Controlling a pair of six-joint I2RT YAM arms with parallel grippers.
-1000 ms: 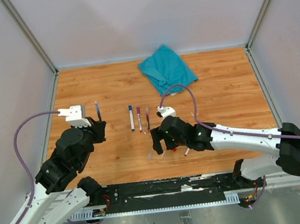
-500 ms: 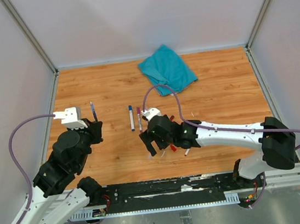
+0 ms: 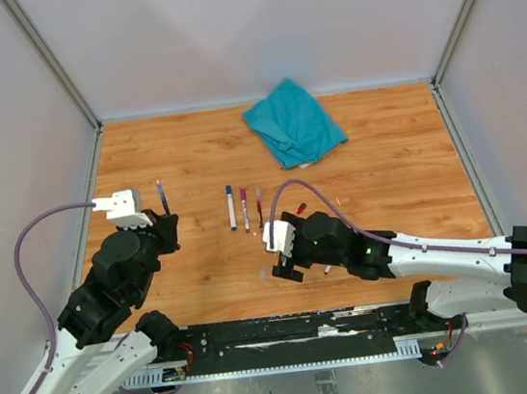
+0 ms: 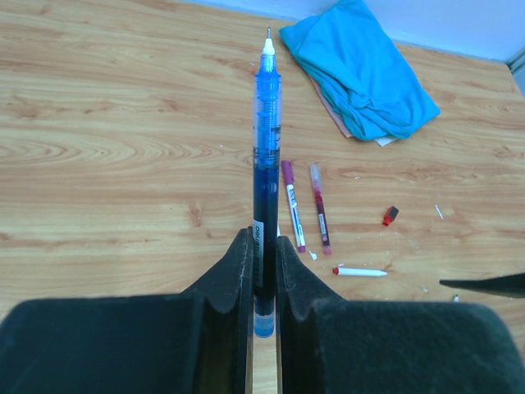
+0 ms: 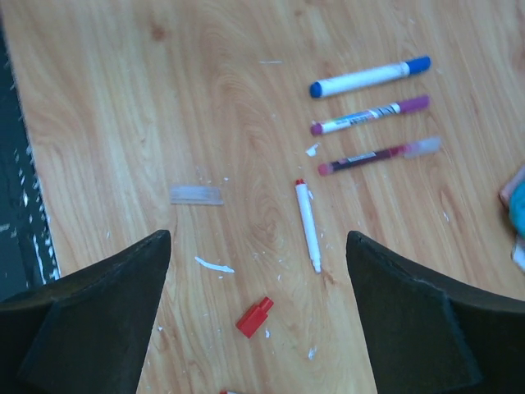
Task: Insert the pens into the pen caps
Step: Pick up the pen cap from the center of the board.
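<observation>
A wood-grain table (image 3: 396,170) sits between plain grey walls (image 3: 252,33), with a crumpled teal cloth (image 3: 293,123) at its far side. Print shows on a white label on the blue pen (image 4: 265,148) and along the barrel of the purple pen (image 4: 292,205), but none of it is sharp enough to read. Six pens can be counted. The blue pen is in the left claw (image 4: 262,246) and five lie on the table. A white pen with blue ends (image 5: 369,76), the purple pen and a dark red pen (image 5: 377,153) lie side by side, and a short white pen with a red tip (image 5: 308,224) lies just beside them, with a second one by the right arm. Three loose caps show, two red caps (image 5: 254,317) and a clear cap (image 5: 197,194), all among tiny white scraps (image 5: 215,265). The left claw is clamped narrow on the blue pen's lower barrel, with the tip pointing away beyond the fingers. The right claw (image 5: 256,238) stands wide, holds and touches nothing, and hangs above a red-tipped pen and a red cap.
</observation>
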